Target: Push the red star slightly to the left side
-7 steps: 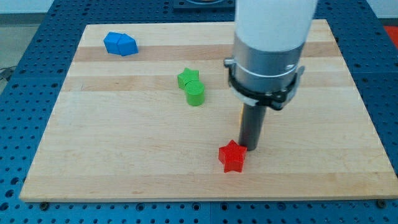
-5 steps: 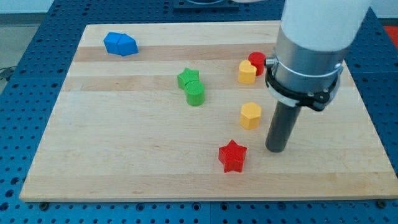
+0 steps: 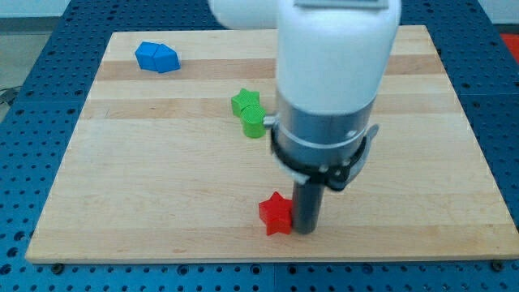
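The red star (image 3: 275, 214) lies near the view's bottom edge of the wooden board (image 3: 146, 178), a little right of centre. My tip (image 3: 305, 230) stands on the board right against the star's right side, touching it. The arm's thick white and grey body (image 3: 328, 89) hangs over the middle right of the board and hides what lies behind it.
A green star (image 3: 245, 102) and a green cylinder (image 3: 254, 123) sit together above the red star, partly behind the arm. A blue block (image 3: 156, 57) lies at the view's top left. The yellow and red blocks seen earlier are hidden behind the arm.
My tip swung out to the right, then came back left and lower against the red star. The star has slid to the left and slightly down.
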{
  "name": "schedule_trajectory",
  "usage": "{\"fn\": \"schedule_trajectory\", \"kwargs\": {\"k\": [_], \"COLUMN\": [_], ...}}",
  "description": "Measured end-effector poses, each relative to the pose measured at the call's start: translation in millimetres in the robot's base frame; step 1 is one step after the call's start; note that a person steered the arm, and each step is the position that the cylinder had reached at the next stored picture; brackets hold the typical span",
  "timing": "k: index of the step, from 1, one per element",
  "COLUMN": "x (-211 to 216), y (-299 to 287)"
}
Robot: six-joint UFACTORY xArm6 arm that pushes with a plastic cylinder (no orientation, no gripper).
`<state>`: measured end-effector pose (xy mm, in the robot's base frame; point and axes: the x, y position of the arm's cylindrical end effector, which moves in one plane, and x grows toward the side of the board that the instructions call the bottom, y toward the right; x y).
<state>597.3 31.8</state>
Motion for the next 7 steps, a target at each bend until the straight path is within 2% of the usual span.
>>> {"fn": "schedule_trajectory", "kwargs": {"k": [3,6,7], "x": [4,10,-9], "y": [-9,11,-14]}}
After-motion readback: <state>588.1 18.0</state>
